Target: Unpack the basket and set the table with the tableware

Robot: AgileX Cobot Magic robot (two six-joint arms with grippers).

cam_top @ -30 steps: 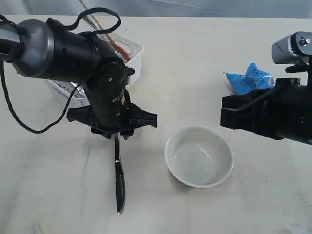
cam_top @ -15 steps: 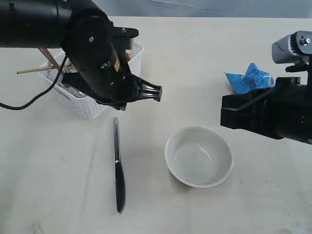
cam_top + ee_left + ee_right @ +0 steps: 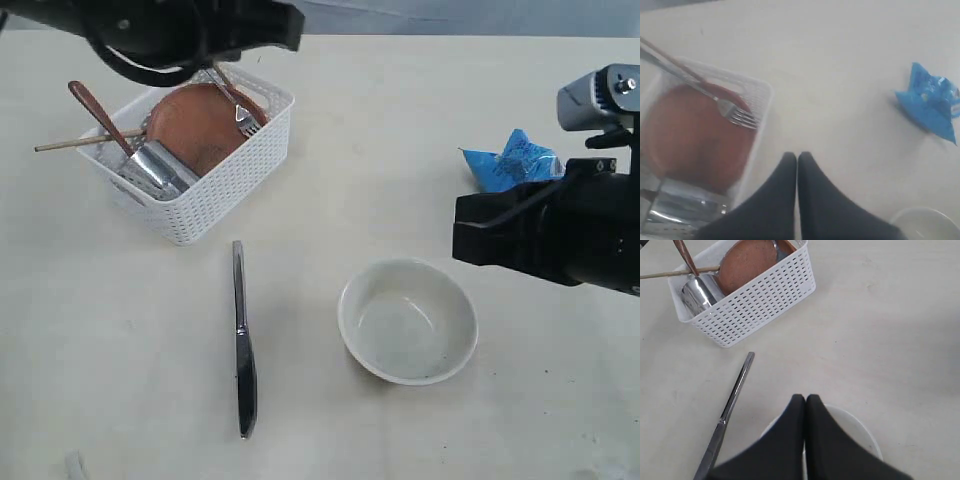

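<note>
The white basket (image 3: 190, 215) stands at the back left, holding the brown plate (image 3: 195, 125), fork (image 3: 240, 108), steel cup (image 3: 160, 170), wooden spoon (image 3: 95, 110) and a chopstick (image 3: 75, 143). On the table (image 3: 120, 360) lie the steel knife (image 3: 243, 345) and, to its right, the off-white bowl (image 3: 407, 320). My left gripper (image 3: 797, 156) is shut and empty, high beside the basket (image 3: 762, 107), near the fork (image 3: 737, 115). My right gripper (image 3: 805, 399) is shut and empty above the bowl (image 3: 860, 430), with the knife (image 3: 727, 410) off to one side.
A crinkly blue snack packet (image 3: 510, 160) lies at the back right, partly behind the right arm (image 3: 540, 235). The left arm (image 3: 180, 25) crosses the top edge above the basket. Bare tabletop lies between basket and packet.
The left arm has lifted off the knife and swung back and up over the basket, uncovering its contents. The knife stays flat on the table. The right arm has not moved.
</note>
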